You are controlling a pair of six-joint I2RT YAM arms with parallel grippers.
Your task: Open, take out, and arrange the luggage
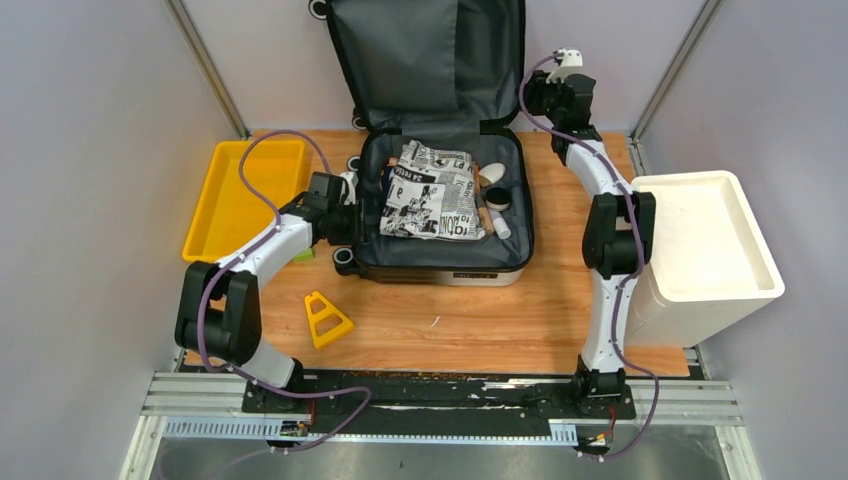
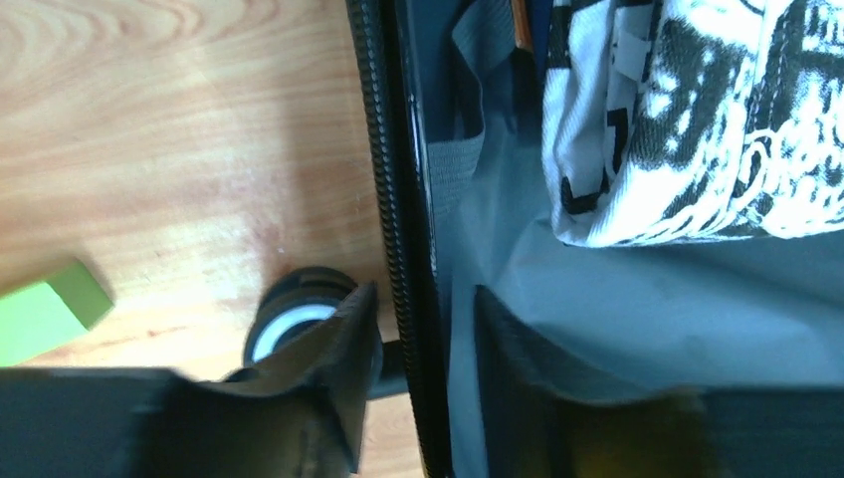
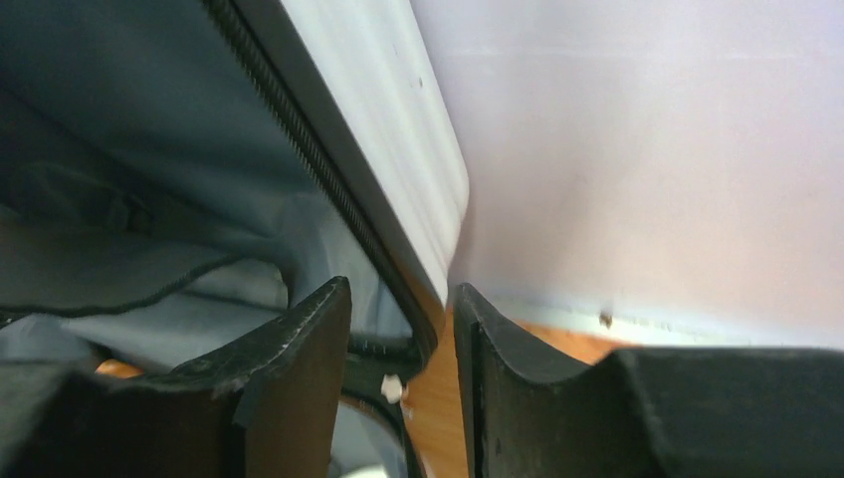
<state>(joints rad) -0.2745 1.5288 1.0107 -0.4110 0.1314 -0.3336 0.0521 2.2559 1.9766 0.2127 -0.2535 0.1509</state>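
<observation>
While your left claw [image 2: 423, 294] stands part-open astride the luggage [image 1: 440, 268] rim, your right claw [image 3: 400, 289] straddles the lid [image 3: 398, 100] edge; its grip is unclear.

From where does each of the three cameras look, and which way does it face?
Top external: above and behind the arms, facing down on the open hard-shell suitcase with grey lining; both arms show whole.
Left wrist: on the left gripper, facing down at the suitcase's left rim, which its two fingers straddle.
Right wrist: on the right gripper, facing the raised lid at its right edge and the wall; both fingers show.
Shared: the black-and-white newspaper-print cloth shows in top and left wrist views.
</observation>
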